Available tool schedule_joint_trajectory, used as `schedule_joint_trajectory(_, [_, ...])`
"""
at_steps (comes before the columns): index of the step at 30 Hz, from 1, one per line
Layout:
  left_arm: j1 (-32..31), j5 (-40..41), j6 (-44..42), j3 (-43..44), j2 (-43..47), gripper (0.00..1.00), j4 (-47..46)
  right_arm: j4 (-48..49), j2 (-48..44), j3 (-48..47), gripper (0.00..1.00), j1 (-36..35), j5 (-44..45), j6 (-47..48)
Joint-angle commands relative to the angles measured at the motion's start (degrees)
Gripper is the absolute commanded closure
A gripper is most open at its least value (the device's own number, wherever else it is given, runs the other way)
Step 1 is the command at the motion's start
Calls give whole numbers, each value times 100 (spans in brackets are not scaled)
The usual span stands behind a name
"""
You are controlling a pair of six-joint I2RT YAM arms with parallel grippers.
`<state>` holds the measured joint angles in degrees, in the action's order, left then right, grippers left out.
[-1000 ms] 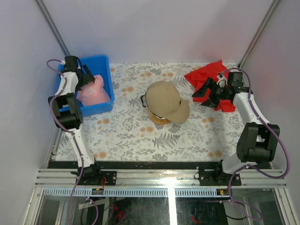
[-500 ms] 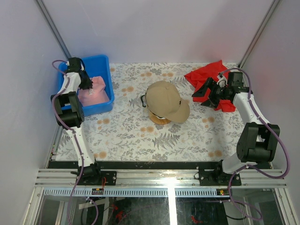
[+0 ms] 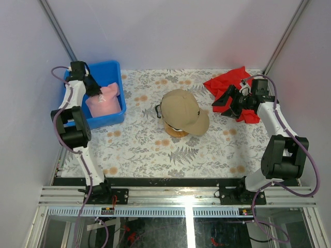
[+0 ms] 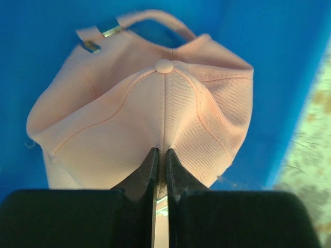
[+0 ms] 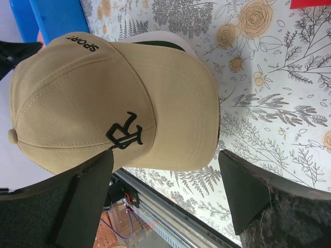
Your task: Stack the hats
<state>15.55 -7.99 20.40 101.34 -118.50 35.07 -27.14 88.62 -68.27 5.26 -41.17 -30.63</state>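
pinching the crown fabric of the pink cap, your left gripper is closed tight; the cap lies in the blue bin. your right gripper stands spread wide by the red cloth, holding nothing. tan cap sits on the wooden stand.

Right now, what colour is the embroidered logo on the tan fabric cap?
Black; the logo shows best in the right wrist view.

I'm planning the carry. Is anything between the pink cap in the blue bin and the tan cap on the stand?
Only the wall of the blue bin facing the tan cap, which the pink cap must clear. The patterned tablecloth beyond it shows nothing else.
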Motion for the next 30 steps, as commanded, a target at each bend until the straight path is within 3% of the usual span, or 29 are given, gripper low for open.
schedule_joint_trajectory(1, [60, -511, 672, -142, 999, 100, -209, 242, -95, -193, 11, 2, -147, -143])
schedule_joint_trajectory(15, [171, -1267, 1958, 489, 2109, 100, -31, 686, -217, -351, 12, -244, -401, -352])
schedule_joint_trajectory(23, [175, -1837, 3016, 658, 2555, 100, -283, 1038, -521, -1205, 11, -1184, -235, -333])
schedule_joint_trajectory(30, [69, -1819, 3848, 575, 3058, 100, -511, 1988, -787, -1743, 11, -2016, 386, -1221])
